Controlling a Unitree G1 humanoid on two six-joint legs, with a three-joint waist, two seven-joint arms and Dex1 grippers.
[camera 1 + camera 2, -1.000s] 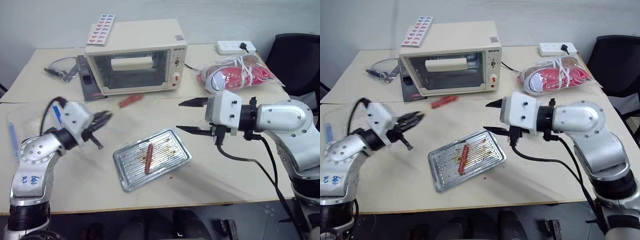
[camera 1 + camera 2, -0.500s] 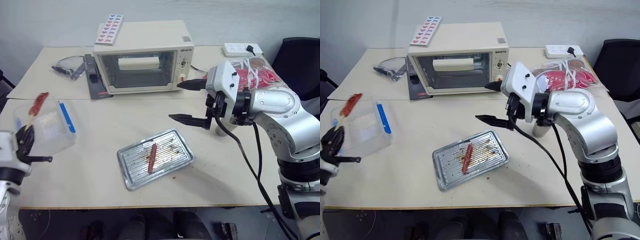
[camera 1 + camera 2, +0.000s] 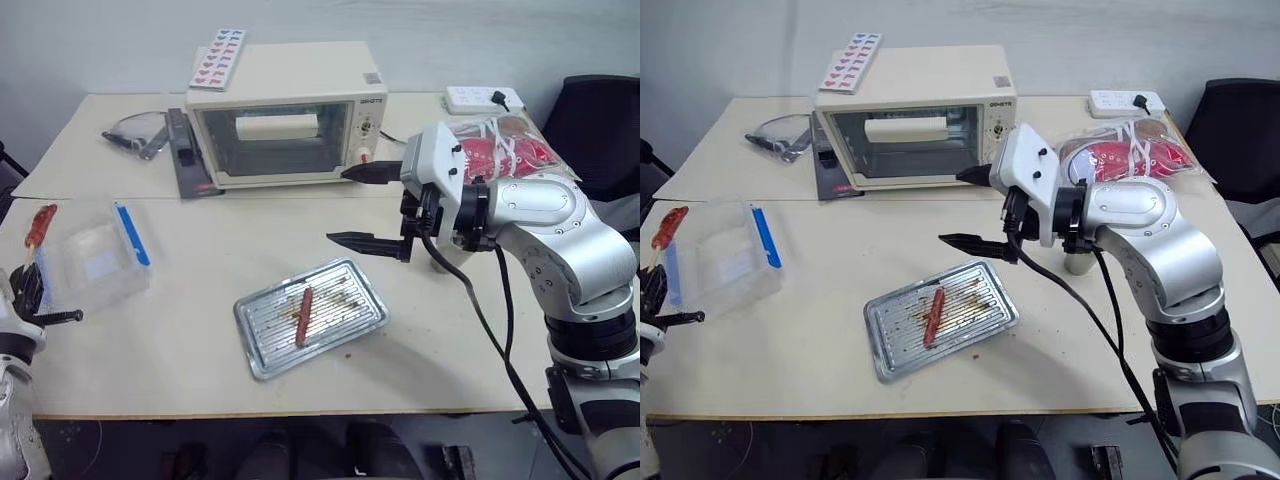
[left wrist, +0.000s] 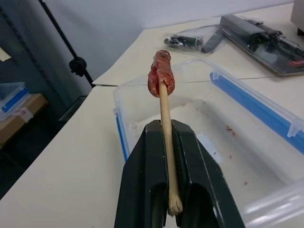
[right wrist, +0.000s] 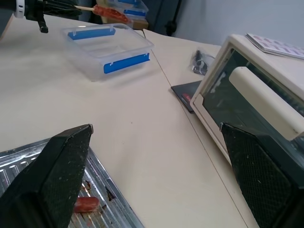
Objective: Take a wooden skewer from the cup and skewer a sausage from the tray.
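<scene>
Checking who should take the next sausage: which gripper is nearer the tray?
Right. The right gripper hangs open just above the tray; the left gripper, holding a skewer, is far off beside the plastic box.

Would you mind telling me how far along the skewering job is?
Done: one sausage sits speared on the wooden skewer. In hand: the left hand grips that skewer over the clear box. Left: another sausage lies on the tray; the right hand hovers open.

A shiny ridged metal tray (image 3: pixel 311 317), clear glossy plastic box (image 3: pixel 90 255), pale wooden skewer (image 4: pixel 167 137) and matt tabletop (image 3: pixel 200 330) are seen.
</scene>
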